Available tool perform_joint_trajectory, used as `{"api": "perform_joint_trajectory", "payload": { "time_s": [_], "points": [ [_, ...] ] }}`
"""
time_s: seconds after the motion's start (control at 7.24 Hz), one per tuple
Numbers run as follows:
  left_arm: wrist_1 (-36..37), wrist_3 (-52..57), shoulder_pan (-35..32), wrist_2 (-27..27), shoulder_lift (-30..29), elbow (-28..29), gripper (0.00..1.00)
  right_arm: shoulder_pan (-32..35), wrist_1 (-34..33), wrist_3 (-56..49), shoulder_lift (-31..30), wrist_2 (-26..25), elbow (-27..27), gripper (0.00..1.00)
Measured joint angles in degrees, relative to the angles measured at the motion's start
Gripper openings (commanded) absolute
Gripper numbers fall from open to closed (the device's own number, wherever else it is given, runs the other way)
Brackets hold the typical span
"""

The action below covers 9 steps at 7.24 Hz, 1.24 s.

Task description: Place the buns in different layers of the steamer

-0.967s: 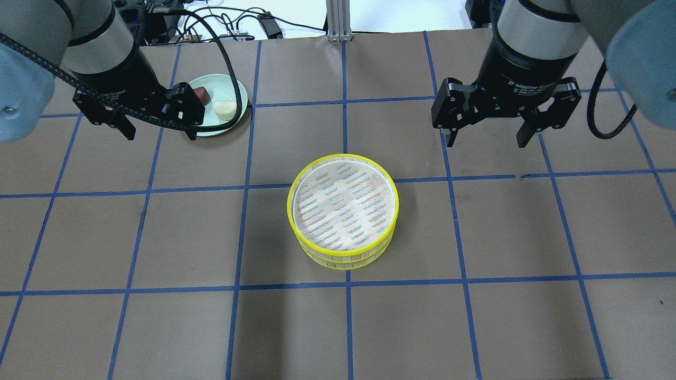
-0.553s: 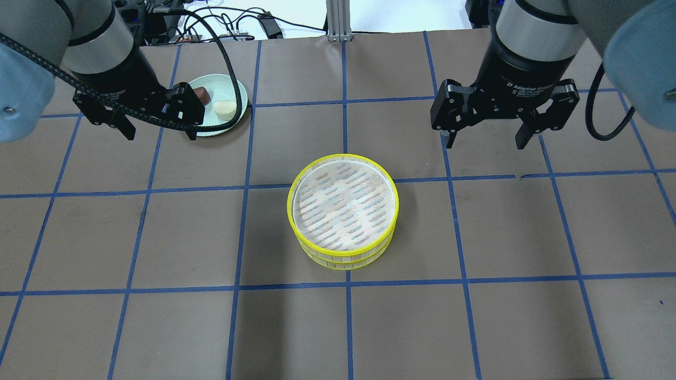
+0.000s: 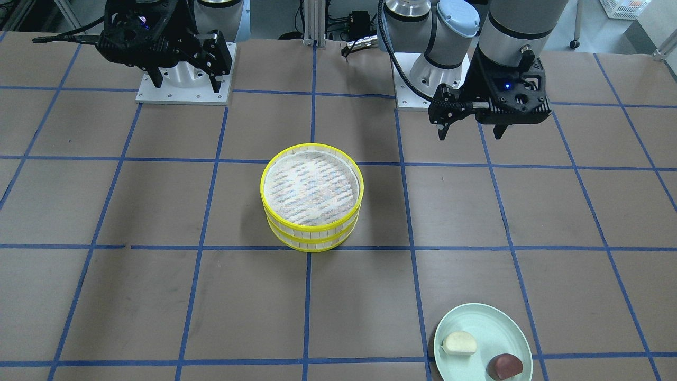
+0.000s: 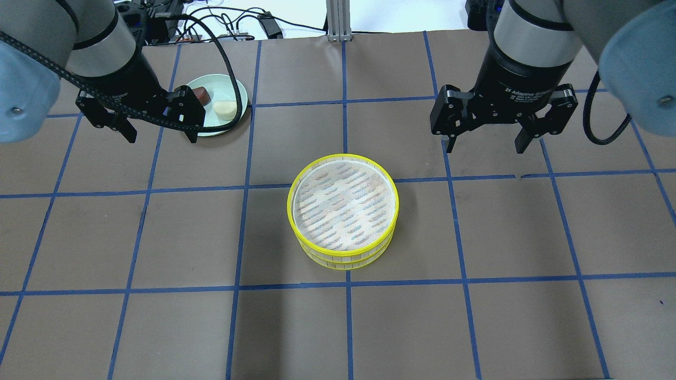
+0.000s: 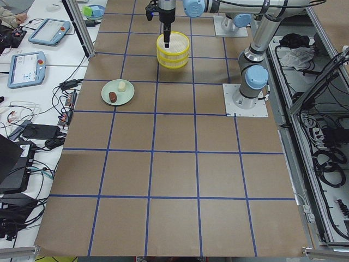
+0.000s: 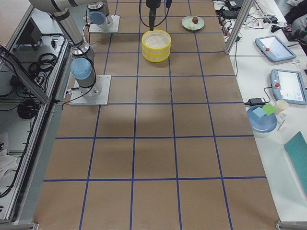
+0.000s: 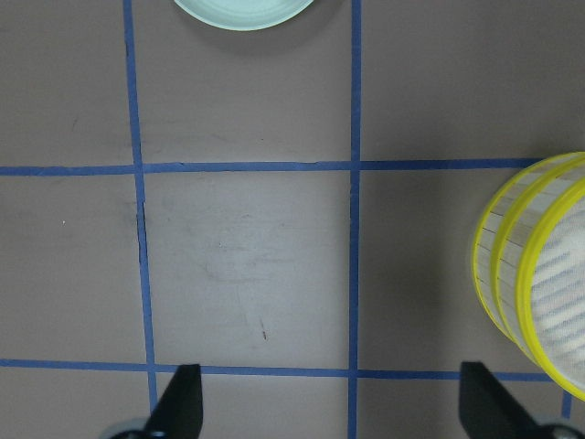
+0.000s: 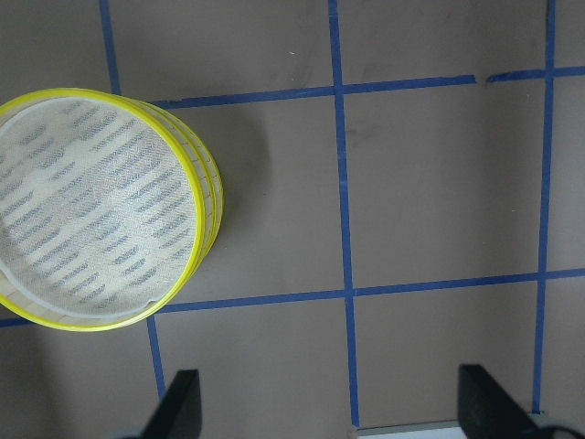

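Note:
The steamer (image 4: 289,206) stands mid-table as two stacked layers with yellow rims; its top woven floor is bare. It also shows in the front view (image 3: 312,235) and both wrist views (image 7: 512,229) (image 8: 208,197). The cream-white bun (image 4: 224,108) (image 3: 459,343) and the reddish-brown bun (image 4: 202,94) (image 3: 505,366) lie on a pale green plate (image 4: 224,125). My left gripper (image 4: 160,135) is open and empty, hovering high, well short of the plate. My right gripper (image 4: 485,149) is open and empty, up and right of the steamer.
Brown table with a blue tape grid. The arm bases (image 3: 182,79) sit at the robot's side. Cables and an aluminium post (image 4: 336,21) lie beyond the far edge. Tablets and cups (image 6: 261,117) rest on side benches.
My right gripper has barely moved and stays open. My left gripper has barely moved. The buns and the steamer are unmoved.

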Motion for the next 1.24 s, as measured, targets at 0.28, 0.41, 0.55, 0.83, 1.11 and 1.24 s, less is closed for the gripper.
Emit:
{"api": "perform_joint_trajectory", "payload": {
  "time_s": [0.28, 0.41, 0.55, 0.83, 1.11, 1.24],
  "points": [
    [0.2, 0.0, 0.7, 4.5, -0.2, -0.1, 1.00, 0.1, 0.0, 0.0, 0.0, 0.0, 0.0, 1.00],
    [1.1, 0.1, 1.0, 5.1, -0.5, -0.1, 1.00, 0.1, 0.1, 0.0, 0.0, 0.0, 0.0, 1.00],
    [3.8, 0.2, 1.4, 5.2, -1.5, -0.1, 1.00, 0.1, 0.1, 0.1, 0.0, -0.1, 0.0, 1.00],
    [13.6, 2.1, 1.7, 2.8, -4.6, -0.1, 1.00, 0.1, 0.1, 0.0, 0.0, -0.1, 0.1, 1.00],
    [22.4, 8.8, 2.1, -1.4, -8.4, 0.2, 1.00, 0.2, 0.1, 0.1, 0.1, -0.1, 0.1, 1.00],
    [26.5, 11.6, 2.4, -2.0, -10.6, 0.4, 1.00, 0.3, 0.3, 0.1, 0.5, -0.1, 0.1, 1.00]
  ]
}}
